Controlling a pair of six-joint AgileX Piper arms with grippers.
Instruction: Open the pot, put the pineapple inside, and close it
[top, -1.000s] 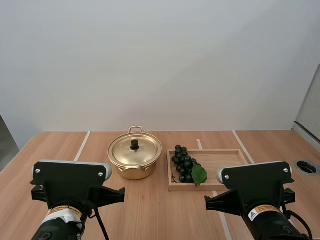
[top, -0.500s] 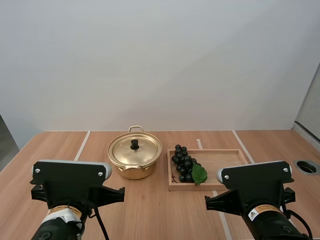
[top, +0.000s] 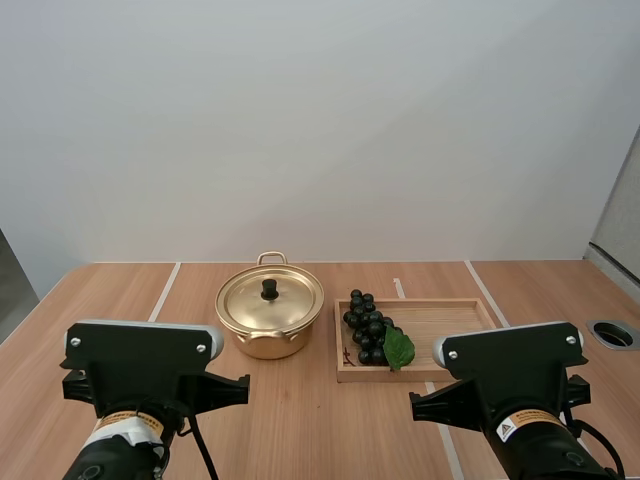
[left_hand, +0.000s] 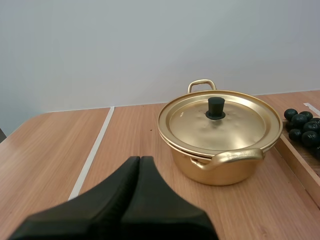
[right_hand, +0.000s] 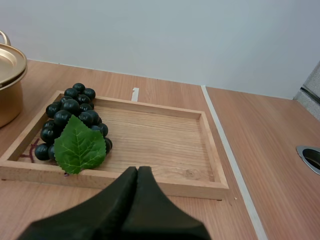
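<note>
A gold pot (top: 268, 320) (left_hand: 220, 145) stands mid-table, its lid (top: 270, 298) (left_hand: 220, 120) on, with a black knob (top: 270, 289) (left_hand: 216, 107). To its right a bunch of dark grapes (top: 368, 328) (right_hand: 72, 120) with a green leaf (top: 399, 348) (right_hand: 80, 145) lies at the left end of a wooden tray (top: 450, 320) (right_hand: 165, 145). No pineapple is in sight. My left gripper (left_hand: 140, 162) is shut, well short of the pot. My right gripper (right_hand: 137, 172) is shut just before the tray's near rim.
The wooden table (top: 300, 420) has pale seam lines. A round metal grommet (top: 613, 334) (right_hand: 312, 157) sits near the right edge. Both arms' wrist housings stand low at the front, left (top: 140, 355) and right (top: 510, 352).
</note>
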